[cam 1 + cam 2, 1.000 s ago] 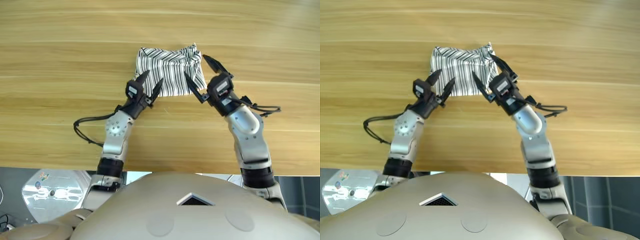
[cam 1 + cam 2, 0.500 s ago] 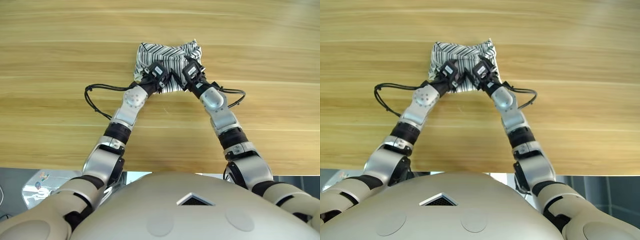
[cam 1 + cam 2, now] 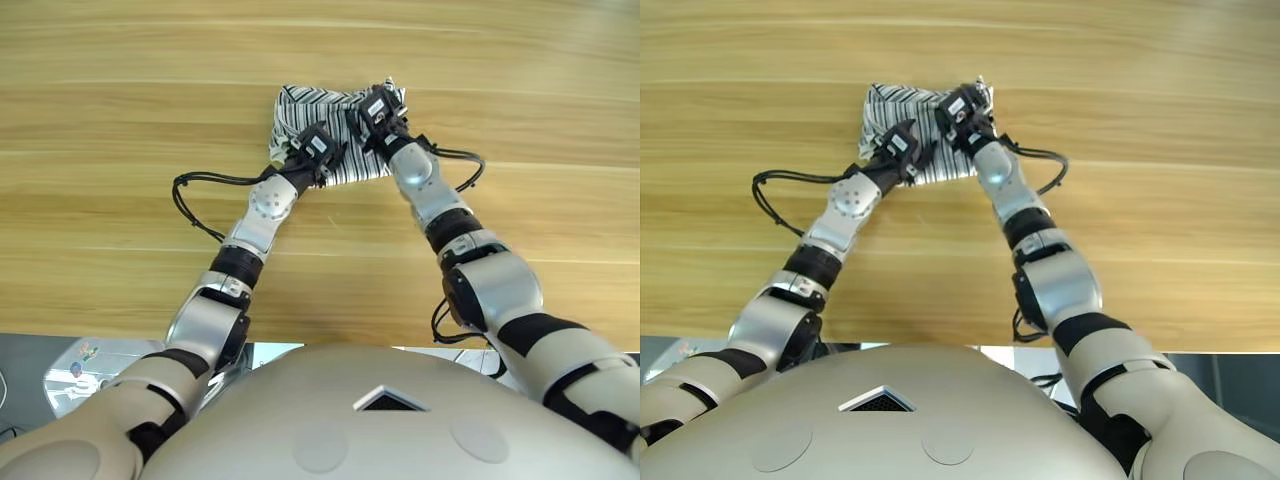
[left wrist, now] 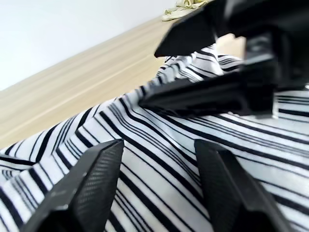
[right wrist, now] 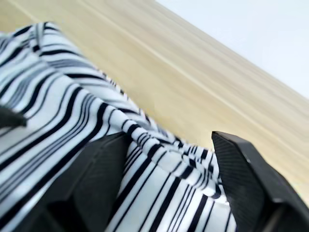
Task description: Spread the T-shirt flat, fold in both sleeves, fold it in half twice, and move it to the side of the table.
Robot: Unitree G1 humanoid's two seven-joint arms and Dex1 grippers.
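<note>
The black-and-white striped T-shirt (image 3: 300, 105) lies folded into a small bundle at the middle of the wooden table (image 3: 120, 150). My left gripper (image 3: 318, 152) rests on the bundle's near left part, and in the left wrist view its fingers (image 4: 87, 188) stand apart over the striped cloth (image 4: 159, 159). My right gripper (image 3: 376, 104) is on the far right part of the bundle. The right wrist view has its two fingers (image 5: 241, 179) spread open over the cloth's edge (image 5: 159, 164), with bare table beyond.
A loop of black cable (image 3: 195, 195) from the left arm lies on the wood to the left of the shirt, and a smaller loop (image 3: 465, 170) hangs by the right arm. Bare table stretches to both sides and beyond the shirt. The table's near edge (image 3: 100, 335) runs just before my torso.
Both arms stretched forward from the shirt's near edge onto the bundle. The right gripper then went on to the far right part. The shirt has hardly shifted.
</note>
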